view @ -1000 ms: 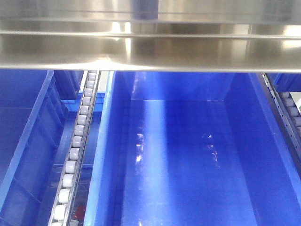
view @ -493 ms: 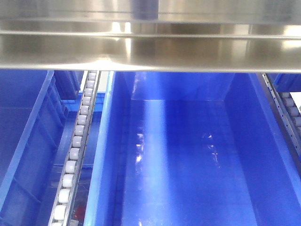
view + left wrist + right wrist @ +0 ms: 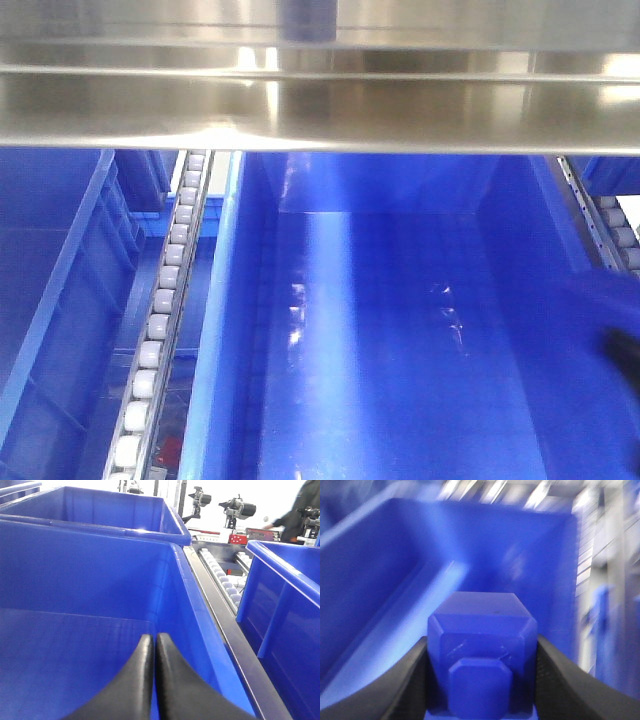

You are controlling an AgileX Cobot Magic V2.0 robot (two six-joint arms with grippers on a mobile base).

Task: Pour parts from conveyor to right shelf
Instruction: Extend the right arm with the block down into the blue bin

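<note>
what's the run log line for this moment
stage: carry to tub | right gripper: shut on part, over tub | left gripper: shut, empty | drop: not yet

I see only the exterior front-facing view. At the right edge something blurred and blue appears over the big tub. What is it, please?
Observer: The right wrist view shows the right gripper shut on a blue block with a square stud, both fingers against its sides.
Operator: Is it over the tub?
Observer: Yes, in that view the interior of a blue tub lies straight ahead of the block.
Operator: And the left gripper? I do not see it.
Observer: The left wrist view shows the left gripper shut, holding nothing, over another blue tub.
Operator: What lies beside that tub?
Observer: A roller track, then a further tub.
</note>
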